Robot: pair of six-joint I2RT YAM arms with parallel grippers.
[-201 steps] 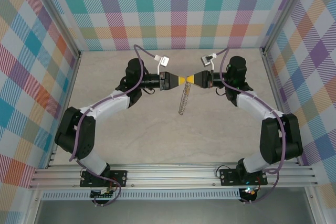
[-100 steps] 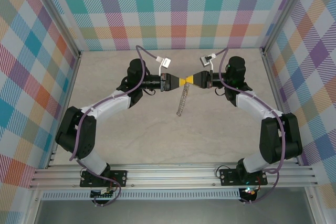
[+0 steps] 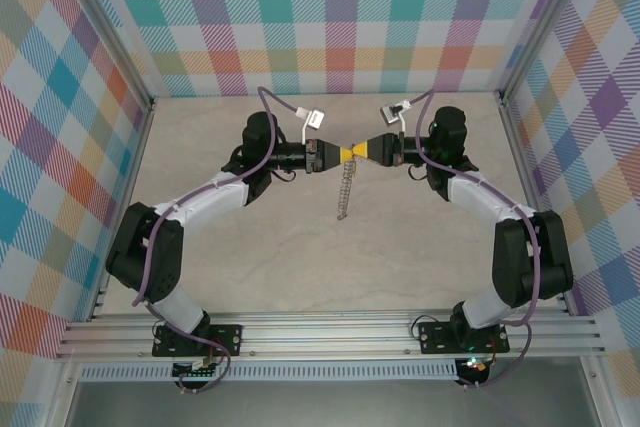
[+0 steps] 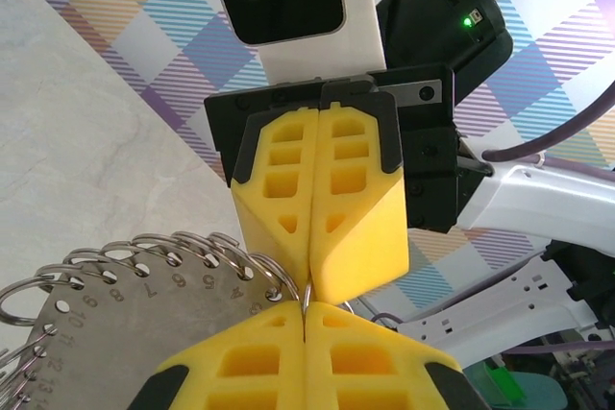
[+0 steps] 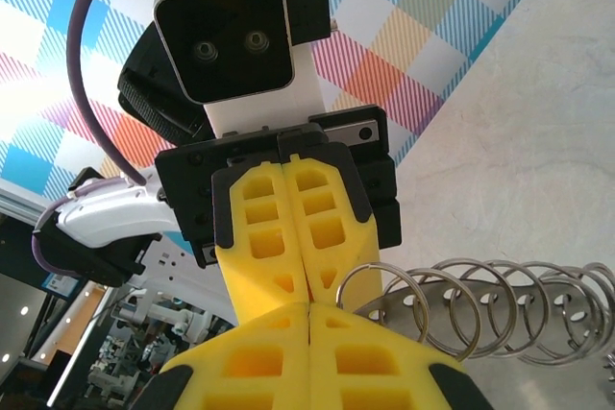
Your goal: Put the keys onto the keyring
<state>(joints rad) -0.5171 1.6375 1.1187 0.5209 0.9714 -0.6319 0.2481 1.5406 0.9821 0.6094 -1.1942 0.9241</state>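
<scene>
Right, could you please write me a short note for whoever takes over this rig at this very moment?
Left tool: shut, with a thin end ring of the keyring caught in its seam.
Right tool: shut, tips pressed against the left tool's tips; I cannot tell whether it also pinches the ring.
Keyring: a numbered plate carrying a row of split rings, hanging below where the tips meet.
Done: keyring picked up and held between the arms.
Left: the threading itself; I cannot tell how far it has got.

layout | left pincer (image 3: 341, 154) left of right pincer (image 3: 355, 152), tips touching, over far-middle of pale marbled surface (image 3: 300, 257) | silvery metal keyring of looped rings on a numbered plate (image 3: 345, 192) at their junction, trailing toward near edge
</scene>
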